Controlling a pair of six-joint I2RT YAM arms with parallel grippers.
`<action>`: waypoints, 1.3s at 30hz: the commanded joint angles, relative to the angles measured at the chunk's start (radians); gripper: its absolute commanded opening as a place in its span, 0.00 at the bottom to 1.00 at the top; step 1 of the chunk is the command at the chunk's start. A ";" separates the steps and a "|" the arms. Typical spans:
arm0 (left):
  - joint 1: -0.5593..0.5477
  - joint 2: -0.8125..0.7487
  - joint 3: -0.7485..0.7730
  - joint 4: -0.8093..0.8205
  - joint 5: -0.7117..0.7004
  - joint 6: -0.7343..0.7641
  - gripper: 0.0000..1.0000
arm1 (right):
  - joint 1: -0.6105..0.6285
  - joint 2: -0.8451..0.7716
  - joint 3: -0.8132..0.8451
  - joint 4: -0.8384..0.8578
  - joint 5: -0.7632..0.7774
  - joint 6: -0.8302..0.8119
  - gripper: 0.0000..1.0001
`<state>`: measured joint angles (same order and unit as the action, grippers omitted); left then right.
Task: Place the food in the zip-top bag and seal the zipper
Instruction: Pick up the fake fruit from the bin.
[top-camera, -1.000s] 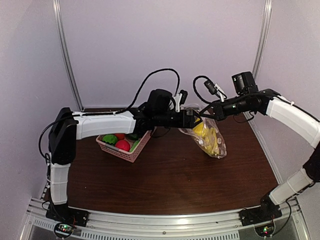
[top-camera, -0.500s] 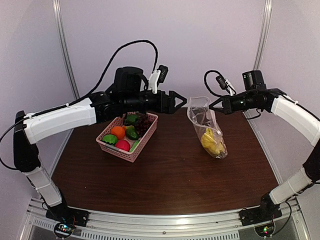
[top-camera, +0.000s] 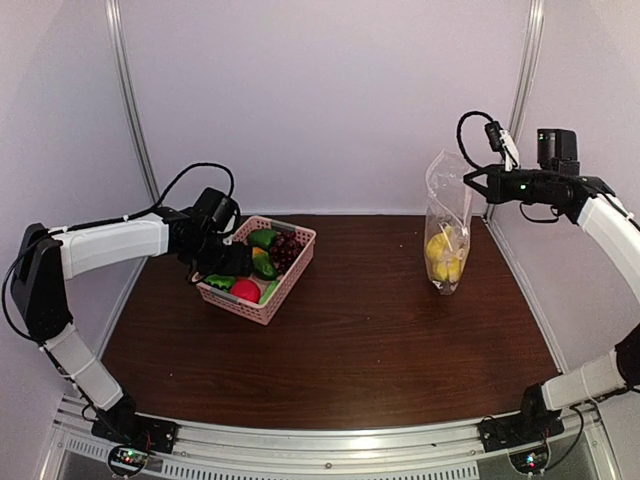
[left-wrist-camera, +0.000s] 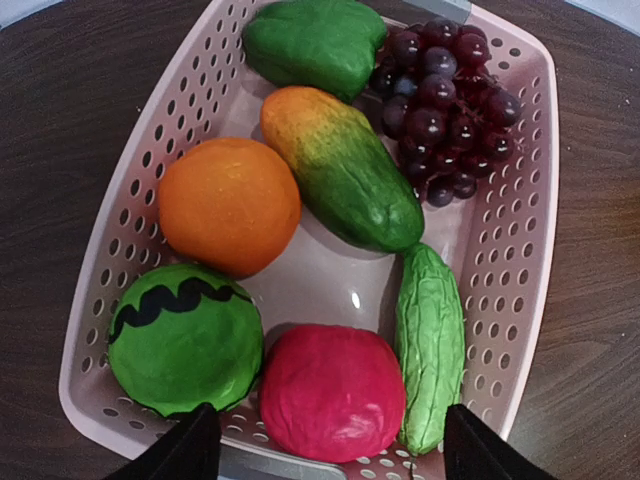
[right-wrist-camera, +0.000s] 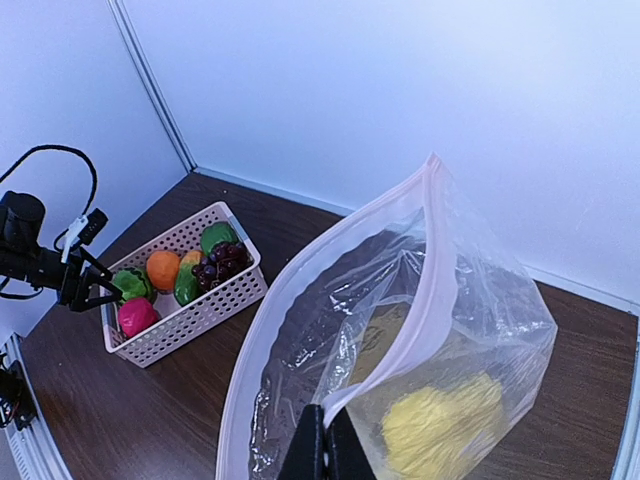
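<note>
My right gripper (top-camera: 472, 181) is shut on the zipper strip (right-wrist-camera: 420, 300) at the mouth of the clear zip-top bag (top-camera: 446, 215) and holds it hanging upright, mouth open, at the table's far right. Yellow food (top-camera: 445, 255) lies at its bottom, also seen in the right wrist view (right-wrist-camera: 440, 425). My left gripper (left-wrist-camera: 330, 455) is open and empty, just above the near end of the pink basket (left-wrist-camera: 520, 200), over a red piece (left-wrist-camera: 332, 390). In the basket also lie an orange (left-wrist-camera: 228, 205), a green striped ball (left-wrist-camera: 183, 338), green pieces (left-wrist-camera: 430, 345) and purple grapes (left-wrist-camera: 445, 100).
The pink basket (top-camera: 262, 305) stands at the back left of the dark wooden table (top-camera: 350, 350). White walls and metal posts (top-camera: 135, 110) close in the back and sides. The left arm (top-camera: 110, 245) reaches across the left edge.
My left gripper has left the bag's mouth, swung back left and dropped down over the basket. My right gripper has carried the bag up and to the right; it now hangs upright.
</note>
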<state>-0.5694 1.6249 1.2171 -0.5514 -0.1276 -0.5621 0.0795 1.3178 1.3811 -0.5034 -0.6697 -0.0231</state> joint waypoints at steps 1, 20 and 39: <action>-0.010 0.004 0.021 -0.037 0.001 0.008 0.77 | 0.020 -0.087 -0.100 0.102 0.037 0.007 0.00; -0.010 0.180 0.096 -0.146 0.071 0.037 0.76 | 0.044 -0.091 -0.428 0.288 -0.056 -0.024 0.00; -0.029 0.108 0.320 -0.226 0.059 0.086 0.57 | 0.111 -0.098 -0.294 0.147 -0.015 -0.061 0.00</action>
<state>-0.5800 1.8328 1.4425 -0.7628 -0.0677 -0.5060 0.1375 1.2285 0.9936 -0.2901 -0.7040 -0.0586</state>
